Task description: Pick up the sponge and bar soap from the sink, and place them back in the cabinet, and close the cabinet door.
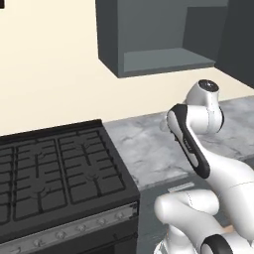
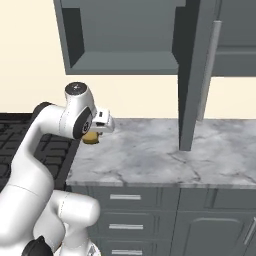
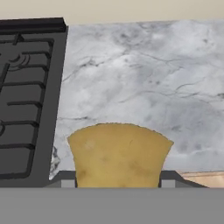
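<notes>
Your left base view looks from behind the arm over the stove point(image 1: 59, 173) toward the counter point(image 1: 144, 144) and cabinet point(image 1: 158, 59). Right base view faces those same three from the other side. Hand view sits close, looking down at counter and stove edge.

We see the sponge point(image 3: 119, 155), a chunky mustard-yellow block with a mottled face, held up above the marble counter beside the stove. The cabinet point(image 2: 125, 62) hangs on the wall above, dark grey with a bare lighter shelf. Its door point(image 2: 192, 75) stands wide open, bar handle facing outward.
</notes>
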Controlling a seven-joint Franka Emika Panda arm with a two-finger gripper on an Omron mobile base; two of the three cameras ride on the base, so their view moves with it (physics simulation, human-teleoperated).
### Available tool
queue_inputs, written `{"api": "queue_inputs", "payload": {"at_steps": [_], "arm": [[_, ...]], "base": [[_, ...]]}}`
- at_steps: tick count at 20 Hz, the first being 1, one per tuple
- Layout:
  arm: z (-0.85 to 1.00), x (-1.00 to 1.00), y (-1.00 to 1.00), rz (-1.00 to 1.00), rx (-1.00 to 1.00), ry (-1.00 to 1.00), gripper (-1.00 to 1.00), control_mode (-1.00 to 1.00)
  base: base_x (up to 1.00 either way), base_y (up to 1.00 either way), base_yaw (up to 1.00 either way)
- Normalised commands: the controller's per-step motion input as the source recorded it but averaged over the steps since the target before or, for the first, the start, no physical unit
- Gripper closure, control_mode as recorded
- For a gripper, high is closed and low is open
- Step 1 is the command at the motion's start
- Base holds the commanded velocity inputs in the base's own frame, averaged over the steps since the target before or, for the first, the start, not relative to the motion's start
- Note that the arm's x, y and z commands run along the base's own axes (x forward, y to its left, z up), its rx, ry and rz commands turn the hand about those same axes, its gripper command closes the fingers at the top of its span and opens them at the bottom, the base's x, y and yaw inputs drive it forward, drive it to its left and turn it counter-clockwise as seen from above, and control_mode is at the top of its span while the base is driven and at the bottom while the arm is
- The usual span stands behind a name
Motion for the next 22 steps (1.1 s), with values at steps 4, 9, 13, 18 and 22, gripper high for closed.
{"api": "queue_inputs", "payload": {"at_steps": [4, 9, 13, 18, 22], "arm": [[0.00, 0.00, 0.00, 0.00, 0.00, 0.00, 1.00, 1.00], [0.00, 0.00, 0.00, 0.00, 0.00, 0.00, 1.00, 1.00], [0.00, 0.00, 0.00, 0.00, 0.00, 0.00, 1.00, 1.00], [0.00, 0.00, 0.00, 0.00, 0.00, 0.00, 1.00, 1.00], [0.00, 0.00, 0.00, 0.00, 0.00, 0.00, 1.00, 1.00]], "base": [[0.44, -0.16, 0.15], [0.24, -0.33, 0.17], [0.00, -0.39, 0.12], [0.04, -0.38, 0.09], [0.12, -0.36, 0.10]]}}
